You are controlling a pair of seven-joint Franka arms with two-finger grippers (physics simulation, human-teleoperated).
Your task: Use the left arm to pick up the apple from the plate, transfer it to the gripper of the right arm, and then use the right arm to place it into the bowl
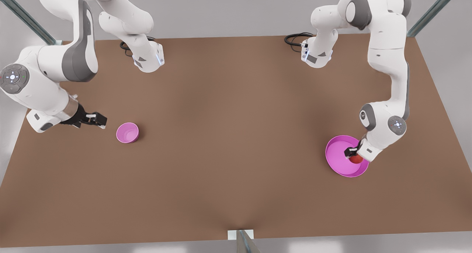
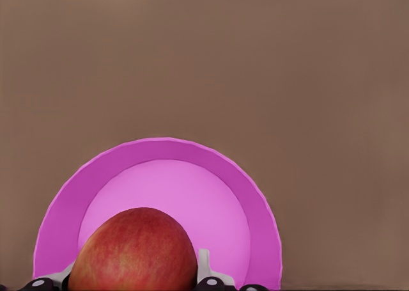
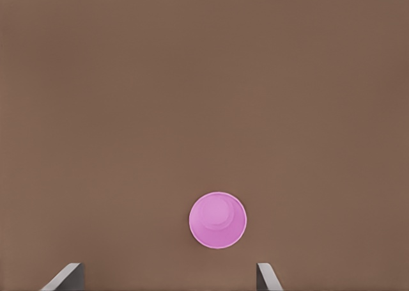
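Note:
The red apple (image 1: 356,159) lies in the magenta plate (image 1: 339,153) at the front view's right. My left gripper (image 1: 351,153) reaches down into the plate. In the left wrist view its fingers (image 2: 206,268) press against both sides of the apple (image 2: 134,252), shut on it, with the plate (image 2: 160,151) behind. The small pink bowl (image 1: 127,132) stands on the table at the front view's left. My right gripper (image 1: 100,120) hovers just to the left of it there, open with nothing held. In the right wrist view its spread fingertips (image 3: 67,277) frame the bowl (image 3: 217,219).
Both arm bases (image 1: 149,59) (image 1: 317,55) stand at the back of the brown table (image 1: 236,135), each with a black cable (image 1: 297,38) beside it. A metal post (image 1: 241,238) rises at the middle of the front edge. Wide bare tabletop separates bowl and plate.

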